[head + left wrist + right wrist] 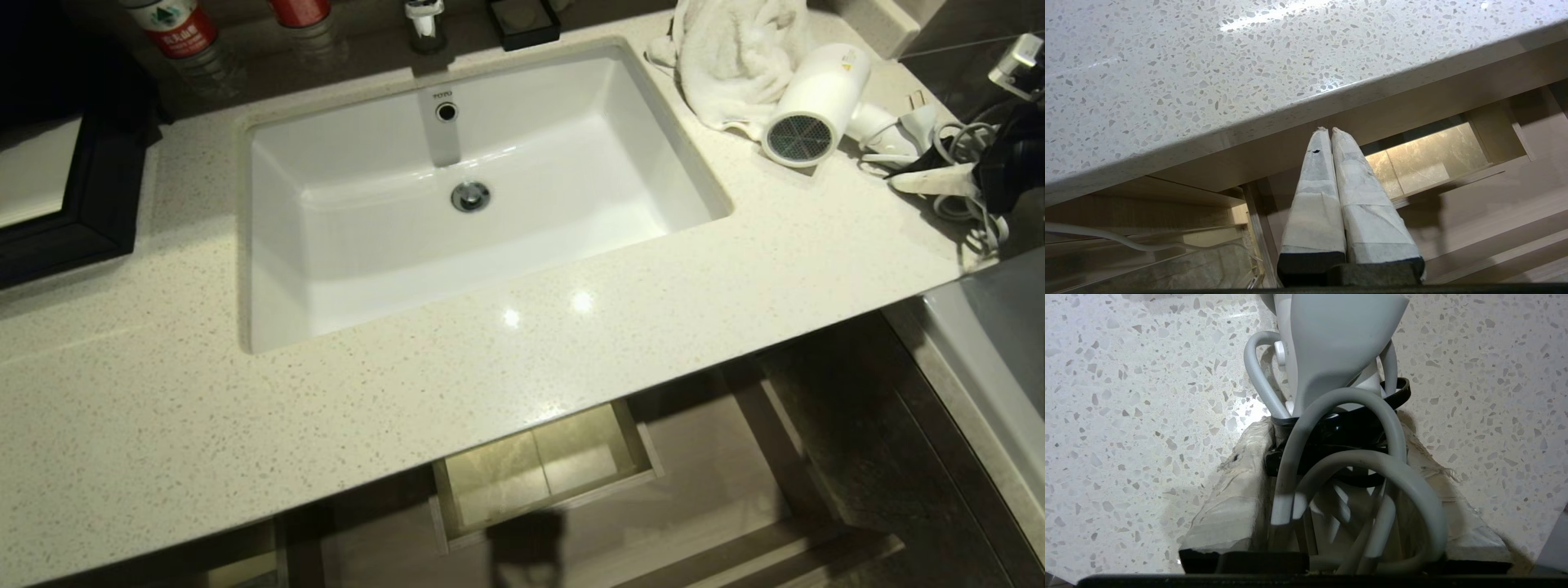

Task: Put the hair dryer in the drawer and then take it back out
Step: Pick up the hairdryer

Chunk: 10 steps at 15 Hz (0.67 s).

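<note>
The white hair dryer [816, 102] lies on the speckled counter [571, 343] right of the sink, with its grey grille end facing the front. Its handle [1339, 343] points toward my right gripper [939, 167] at the counter's right end. In the right wrist view, my right gripper [1333, 424] is shut on the coiled grey cord [1372, 465], which a black strap binds at the handle's end. The drawer [718, 474] stands pulled out below the counter's front edge, with nothing in it. My left gripper [1327, 130] is shut and empty, parked under the counter edge in front of the drawer [1494, 204].
A white towel [735, 57] is heaped against the dryer's barrel at the back. The white sink [269, 245] takes up the counter's middle, with bottles [175, 28] and a black dish [522, 20] behind it. A black frame [73, 204] sits far left; a bathtub rim [963, 359] is on the right.
</note>
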Motion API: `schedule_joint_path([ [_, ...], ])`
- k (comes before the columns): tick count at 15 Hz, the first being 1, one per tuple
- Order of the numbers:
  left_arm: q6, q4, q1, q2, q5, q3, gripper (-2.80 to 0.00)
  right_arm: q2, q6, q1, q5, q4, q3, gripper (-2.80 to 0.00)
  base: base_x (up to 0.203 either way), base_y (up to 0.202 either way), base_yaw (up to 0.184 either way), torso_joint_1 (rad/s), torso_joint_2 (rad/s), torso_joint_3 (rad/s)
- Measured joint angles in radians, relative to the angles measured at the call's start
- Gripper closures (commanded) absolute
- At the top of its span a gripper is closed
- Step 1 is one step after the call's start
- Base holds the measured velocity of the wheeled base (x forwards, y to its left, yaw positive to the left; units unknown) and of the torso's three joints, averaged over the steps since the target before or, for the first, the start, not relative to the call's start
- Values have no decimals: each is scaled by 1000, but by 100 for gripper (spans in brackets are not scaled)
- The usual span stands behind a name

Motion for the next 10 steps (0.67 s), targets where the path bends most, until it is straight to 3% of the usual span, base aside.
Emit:
schedule_joint_path([
  [5,0,0,0,0,0,0,0,-57,110,1,-23,45,1,0,0,0,0,0,0,0],
  [10,0,0,0,0,0,0,0,-150,201,15,-219,109,12,0,0,0,0,0,0,0],
])
